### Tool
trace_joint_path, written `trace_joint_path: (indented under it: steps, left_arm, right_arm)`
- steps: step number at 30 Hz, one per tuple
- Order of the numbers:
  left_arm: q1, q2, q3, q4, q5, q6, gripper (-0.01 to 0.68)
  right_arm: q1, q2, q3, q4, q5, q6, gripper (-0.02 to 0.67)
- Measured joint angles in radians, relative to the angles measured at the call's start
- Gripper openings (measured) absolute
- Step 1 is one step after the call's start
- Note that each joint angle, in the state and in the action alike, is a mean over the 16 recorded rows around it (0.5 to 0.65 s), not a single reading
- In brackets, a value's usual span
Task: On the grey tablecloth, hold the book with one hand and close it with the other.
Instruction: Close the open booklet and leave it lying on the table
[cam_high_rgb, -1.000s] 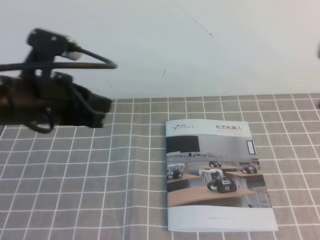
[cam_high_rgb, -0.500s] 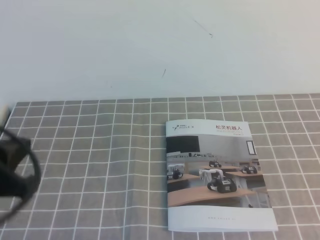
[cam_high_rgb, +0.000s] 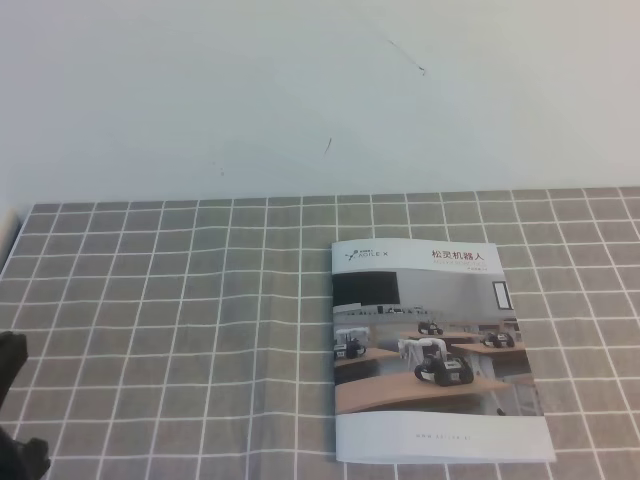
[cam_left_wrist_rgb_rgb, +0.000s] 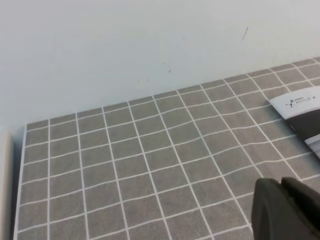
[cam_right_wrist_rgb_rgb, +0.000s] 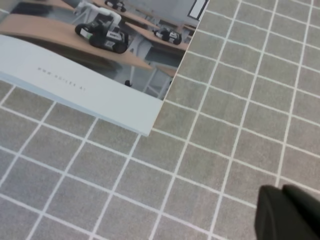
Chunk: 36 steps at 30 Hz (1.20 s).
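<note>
Left pincer (cam_left_wrist_rgb_rgb: 285, 207) low at the tablecloth's (cam_high_rgb: 180, 300) near-left corner, right pincer (cam_right_wrist_rgb_rgb: 287, 212) off the brochure's (cam_high_rgb: 435, 350) near-right corner; openness impossible to tell, nothing held. Brochure closed, cover up, right of centre. Closing apparently done; only retreat left. Right wrist alone shows page edges lying flat.

A pale, off-white wall (cam_high_rgb: 300, 90) is standing behind the work surface, filling the upper part of the exterior high view. Several small dark marks (cam_high_rgb: 327, 146) are showing on it, including a short slanted scratch and a faint curved line (cam_high_rgb: 405, 55). In the left wrist view, a cream-coloured edge strip (cam_left_wrist_rgb_rgb: 5, 185) is running along the far left.
</note>
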Motion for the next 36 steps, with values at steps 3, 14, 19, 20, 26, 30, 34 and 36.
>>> trace_joint_path:
  steps: [3, 14, 19, 20, 26, 30, 34, 36]
  left_arm:
    - [0.0, -0.019, 0.007, -0.001, 0.007, -0.002, -0.003]
    - [-0.003, -0.05, 0.023, -0.003, 0.051, -0.007, -0.003]
    - [0.013, -0.13, 0.071, 0.012, 0.053, -0.004, -0.003]
    - [0.017, -0.154, 0.087, 0.018, 0.051, -0.003, -0.003]
    - [0.045, -0.338, 0.223, 0.055, 0.038, 0.005, -0.003]
    - [0.061, -0.451, 0.318, 0.084, 0.038, 0.01, -0.003]
    - [0.065, -0.525, 0.391, 0.117, 0.045, -0.002, -0.003]
    - [0.064, -0.545, 0.416, 0.136, 0.048, -0.024, -0.003]
  right_arm:
    - [0.0, -0.003, 0.012, 0.005, -0.002, 0.006, -0.003]
    - [0.0, -0.003, 0.017, 0.007, -0.003, 0.01, -0.003]
    - [0.0, -0.003, 0.018, 0.007, -0.003, 0.011, -0.003]
    - [0.0, -0.003, 0.018, 0.007, -0.003, 0.011, -0.003]
    - [0.0, -0.003, 0.019, 0.008, -0.004, 0.011, -0.003]
    - [0.0, -0.003, 0.019, 0.008, -0.004, 0.011, -0.003]
    - [0.0, -0.003, 0.019, 0.008, -0.004, 0.011, -0.003]
    - [0.0, -0.003, 0.019, 0.008, -0.004, 0.011, -0.003]
